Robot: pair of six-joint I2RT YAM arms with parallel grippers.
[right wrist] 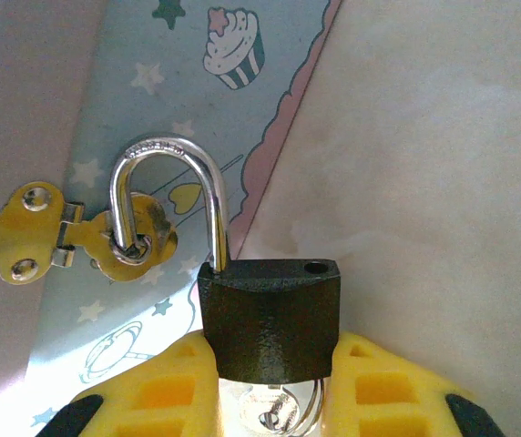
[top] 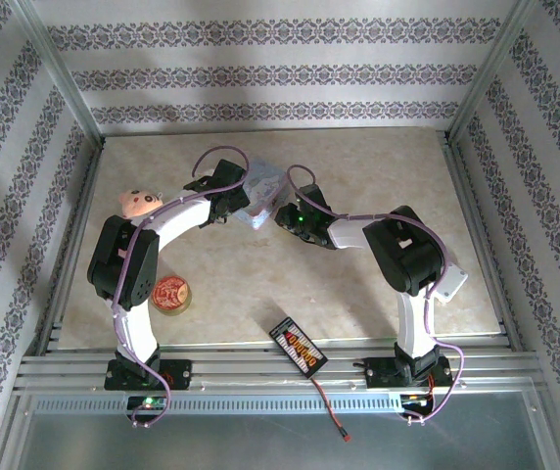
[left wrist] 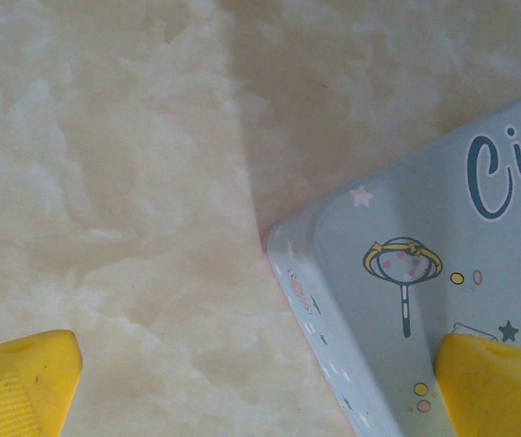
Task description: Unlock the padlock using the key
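At the left of the bench (top: 378, 176) a pink toy face (top: 140, 203) lies near the side rail, and nearer the arm bases a small round tin with a red lid (top: 170, 294) stands by the left arm. The left pincer (left wrist: 259, 364) is spread wide and holds nothing. One yellow fingertip (left wrist: 19, 387) is over bare bench and the other is over the lid of the pale blue tin (left wrist: 397, 218), whose corner lies between them. The tin sits near the middle of the bench, between the two wrists, and is printed with stars, a wand and a cupcake. On its side a brass hasp (right wrist: 33, 232) carries the padlock (right wrist: 270, 314). The left leg of the thin silver shackle (right wrist: 165, 150) is threaded through the hasp's loop, and the right leg runs down into the dark body. A small hole in the top of the body, just right of that leg, stands empty. The right pincer (right wrist: 271, 364) is drawn in narrow, its yellow fingers set tight against both sides of the lower half of the padlock body. A silver key (right wrist: 274, 417) shows between them under the lock, and whether the pads also touch it cannot be told. Farther right, at the near edge of the bench between the two bases, a black device with an orange label (top: 298, 345) lies at a slant, trailing a thin cable.
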